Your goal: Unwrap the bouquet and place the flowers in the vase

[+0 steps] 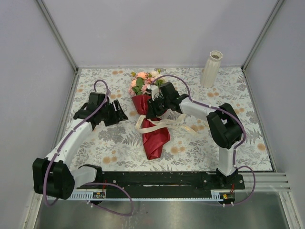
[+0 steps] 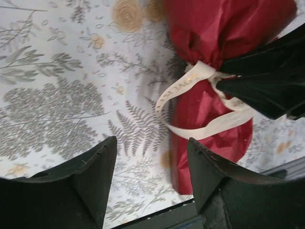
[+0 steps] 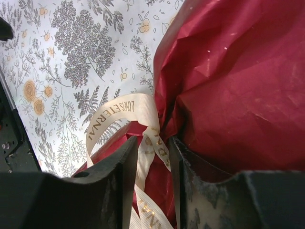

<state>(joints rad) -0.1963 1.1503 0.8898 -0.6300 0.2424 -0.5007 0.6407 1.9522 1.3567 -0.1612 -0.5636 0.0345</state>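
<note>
from above, the bouquet [image 1: 155, 138] lies flat in the middle of the table [image 1: 95, 148], with its flowers [image 1: 143, 80] pointing to the far side and its dark red paper tail pointing toward my bases. the cream ribbon [image 1: 164, 123] is tied round its waist. the vase [image 1: 211, 69] stands upright at the far right, well apart from everything. my right gripper [image 1: 153, 109] is down on the tied waist, and my left gripper [image 1: 119, 113] sits beside the bouquet on its left, not touching it. through my left wrist, my jaws are released and wide with only tablecloth between them; the ribbon's loop and the knot lie ahead and to the right, where the dark fingers of my other arm press in. through my right wrist, my jaws stand narrow at the knot with a strand of ribbon running up between them. i cannot tell whether i am truly pinching it or only straddling it. i judge the step in hand is undoing the ribbon, so the task is barely begun: paper on, flowers bundled. the next move calls for a firm pinch on one loose tail, not the loop, and a pull away from the knot. my left should probably pin the paper so the whole bundle does not slide along.
</note>
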